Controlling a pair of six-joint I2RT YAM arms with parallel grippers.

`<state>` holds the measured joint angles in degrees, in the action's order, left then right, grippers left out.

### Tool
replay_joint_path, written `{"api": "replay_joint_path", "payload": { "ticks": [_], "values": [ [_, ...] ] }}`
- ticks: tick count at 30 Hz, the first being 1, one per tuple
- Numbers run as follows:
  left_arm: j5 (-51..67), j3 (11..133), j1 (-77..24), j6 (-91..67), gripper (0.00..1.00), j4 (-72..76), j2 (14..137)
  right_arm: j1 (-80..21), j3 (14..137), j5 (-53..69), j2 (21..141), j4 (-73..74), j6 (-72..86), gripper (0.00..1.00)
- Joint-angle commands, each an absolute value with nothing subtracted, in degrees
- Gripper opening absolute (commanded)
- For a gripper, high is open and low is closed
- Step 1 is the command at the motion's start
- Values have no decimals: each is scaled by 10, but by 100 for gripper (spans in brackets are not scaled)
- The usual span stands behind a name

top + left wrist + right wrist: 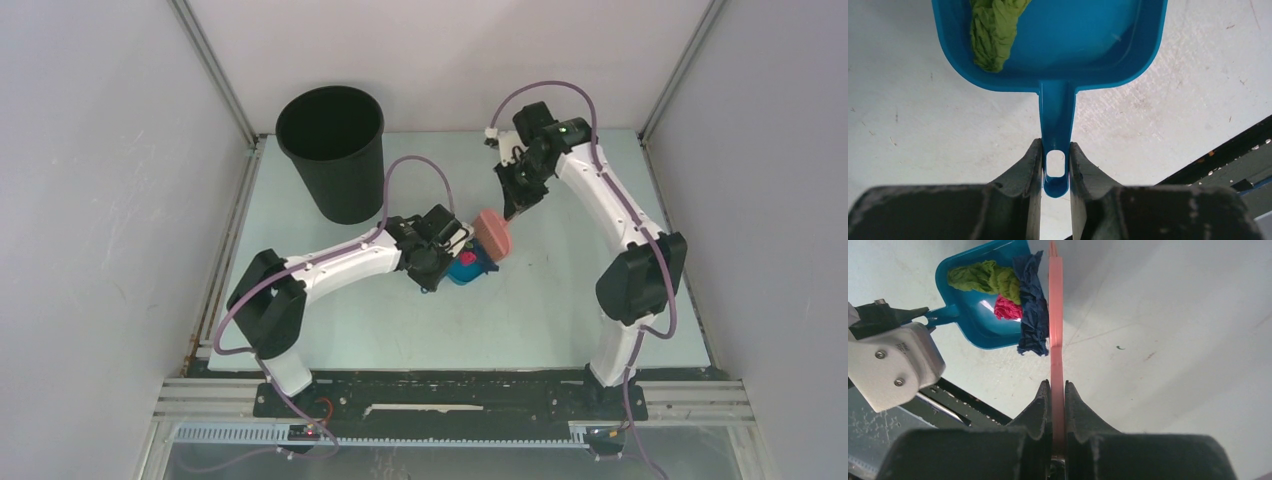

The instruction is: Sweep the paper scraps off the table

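**Scraps gathered in the dustpan, brush held at its mouth**

The blue dustpan (1083, 50) is gripped by its handle in the left gripper (1055, 150). The jaws are closed tight on either side of the handle, at its hanging hole. The pan is held low over the pale green table (560, 300), near the middle of the surface; whether it touches the surface cannot be told.

The pink brush (1056, 315) is clamped edge-on in the right gripper (1057, 387), with the jaws pressed against both faces of its thin handle. The brush head is set at the open mouth of the dustpan.

The paper scraps (470, 259) are seen in and at the pan. A green scrap (983, 279) lies well inside, towards the handle end. A magenta scrap (1008, 308) sits just beside it, nearer the mouth. A dark blue scrap (1033, 305) is stretched across the pan's front lip, partly hanging over onto the table, and is touched along one side by the brush.

A black bin (332, 150) is stood upright at the far left corner of the table, well apart from the dustpan and both grippers
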<state>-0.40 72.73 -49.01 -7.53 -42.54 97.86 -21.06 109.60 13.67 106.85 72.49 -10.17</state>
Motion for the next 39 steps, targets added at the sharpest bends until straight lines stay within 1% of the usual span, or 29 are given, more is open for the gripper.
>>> {"api": "replay_joint_path", "payload": {
  "ticks": [1, 9, 15, 18, 22, 25, 29, 32, 35, 39],
  "values": [
    [-18, 721, -493, -84, 0, -383, 942, -177, 1139, 114, 1024, 736, -117, 0],
    [-19, 716, -493, -92, 0, -352, 924, -106, 1148, 169, 1017, 746, -114, 0],
    [-23, 722, -493, -104, 0, -343, 900, -68, 1142, 169, 1012, 746, -107, 0],
    [-30, 738, -492, -116, 0, -350, 879, -29, 1070, 247, 982, 710, -95, 0],
    [-30, 785, -486, -133, 0, -390, 870, -4, 920, 323, 940, 652, -103, 0],
    [-28, 821, -475, -142, 0, -418, 864, 18, 835, 376, 915, 623, -113, 0],
    [-6, 865, -433, -157, 0, -436, 848, 31, 763, 469, 917, 608, -126, 0],
    [45, 891, -385, -167, 0, -436, 835, 35, 742, 548, 946, 623, -147, 0],
    [93, 943, -324, -180, 0, -445, 836, 38, 736, 634, 985, 660, -209, 0],
    [163, 983, -245, -217, 0, -418, 833, 40, 736, 655, 1015, 683, -233, 0]
  ]
}}
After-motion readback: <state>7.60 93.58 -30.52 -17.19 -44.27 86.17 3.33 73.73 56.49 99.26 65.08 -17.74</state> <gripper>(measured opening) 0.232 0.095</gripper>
